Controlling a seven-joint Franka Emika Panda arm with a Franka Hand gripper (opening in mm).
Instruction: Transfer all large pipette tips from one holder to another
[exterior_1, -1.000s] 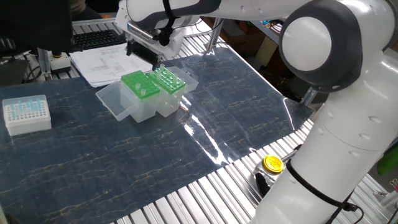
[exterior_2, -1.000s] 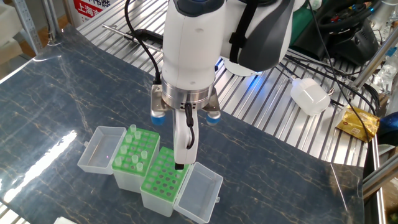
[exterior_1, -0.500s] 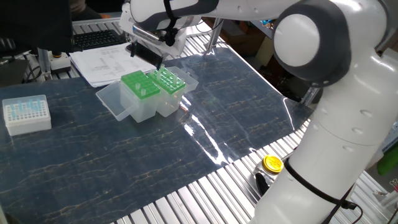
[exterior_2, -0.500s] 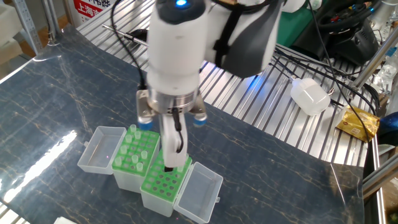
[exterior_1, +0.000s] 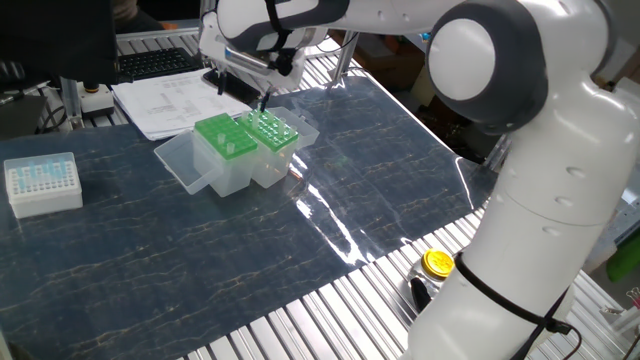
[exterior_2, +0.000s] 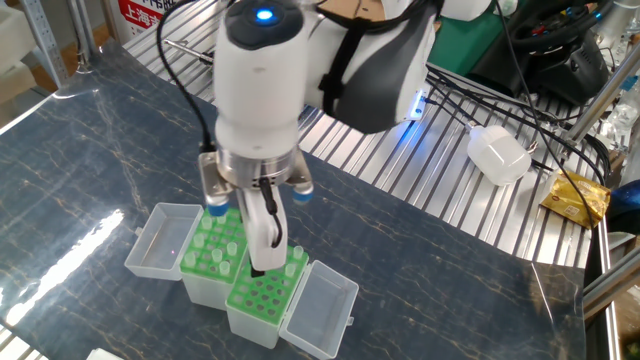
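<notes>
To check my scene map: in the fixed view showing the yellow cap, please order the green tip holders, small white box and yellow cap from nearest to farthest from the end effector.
1. Green tip holders, directly below the end effector.
2. Small white box, far left.
3. Yellow cap, lower right near the table edge.

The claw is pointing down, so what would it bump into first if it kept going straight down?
Probably the green tip rack right under the claw, the one with mostly bare holes. Its fingertips hang near that rack's back edge, beside the rack holding the large pipette tips. Depth is hard to judge, so it could catch that seam.

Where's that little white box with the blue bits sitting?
In one fixed view, the small white box sits at the table's far left edge, well apart from the green racks.
</notes>
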